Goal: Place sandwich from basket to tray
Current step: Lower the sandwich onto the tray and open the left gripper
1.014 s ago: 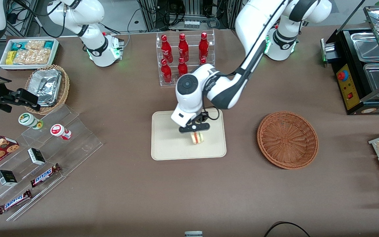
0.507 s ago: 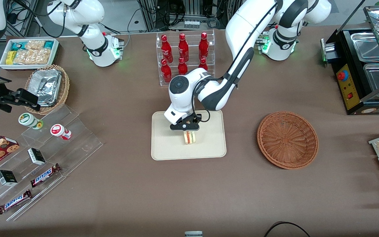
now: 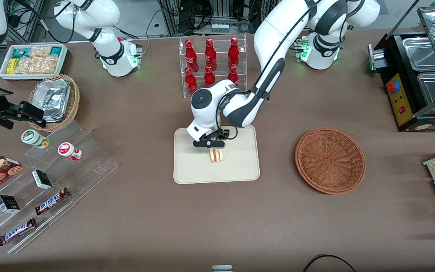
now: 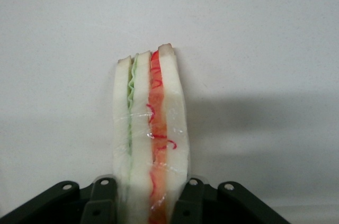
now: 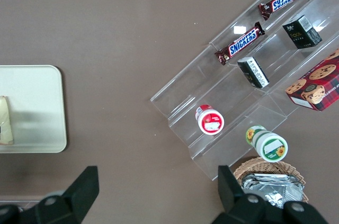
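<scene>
Nearest the front camera, the tray's (image 3: 187, 173) bare rim shows we have room all around. Just above its middle, our pincer (image 3: 215, 150) grips the sandwich (image 3: 217, 155) between both fingers (image 4: 193, 195), wedge pointing down over the tray. We judge it best to lower until the bread rests flat, then release gently and lift straight up. The basket (image 3: 330, 160), toward the working arm's end of the counter, sits empty.

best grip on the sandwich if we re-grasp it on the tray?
As the gripper holds it now: from above, fingers on the two outer bread faces of the sandwich. It stands on edge over the tray, layers vertical, so squeezing across them keeps the filling together.
</scene>
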Robot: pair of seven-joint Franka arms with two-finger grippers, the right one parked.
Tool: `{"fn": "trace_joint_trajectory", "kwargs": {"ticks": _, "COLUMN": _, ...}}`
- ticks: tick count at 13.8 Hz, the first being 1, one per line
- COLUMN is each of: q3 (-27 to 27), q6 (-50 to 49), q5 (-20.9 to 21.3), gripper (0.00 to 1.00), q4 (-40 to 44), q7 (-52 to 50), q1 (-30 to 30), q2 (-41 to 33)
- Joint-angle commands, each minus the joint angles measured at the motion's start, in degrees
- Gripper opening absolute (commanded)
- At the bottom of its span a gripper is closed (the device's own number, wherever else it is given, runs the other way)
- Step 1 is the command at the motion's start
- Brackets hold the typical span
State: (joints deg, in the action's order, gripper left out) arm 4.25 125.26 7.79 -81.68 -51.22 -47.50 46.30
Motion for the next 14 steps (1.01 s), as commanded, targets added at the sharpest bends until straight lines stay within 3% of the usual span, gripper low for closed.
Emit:
{"fn": "trace_joint_trajectory", "kwargs": {"ticks": 1, "q3": -0.74, "q6": 0.07, "q5": 0.83, "gripper": 1.00, "q4": 1.61, "q7": -0.28, "q1": -0.84, "q2": 1.25}}
{"fn": "trace_joint_trajectory", "kwargs": {"ticks": 10, "q3": -1.18, "q6": -4.04, "q5": 0.03, "gripper": 1.00, "q4": 1.52, "q7": -5.91, "q1": 0.39, "q2": -8.14}}
{"fn": "trace_joint_trajectory", "kwargs": {"ticks": 14, "q3": -5.13, "q6": -9.24, "q5": -1.98, "gripper": 1.00, "q4": -0.93, "q7": -5.13, "q1": 2.31, "q2": -16.57}}
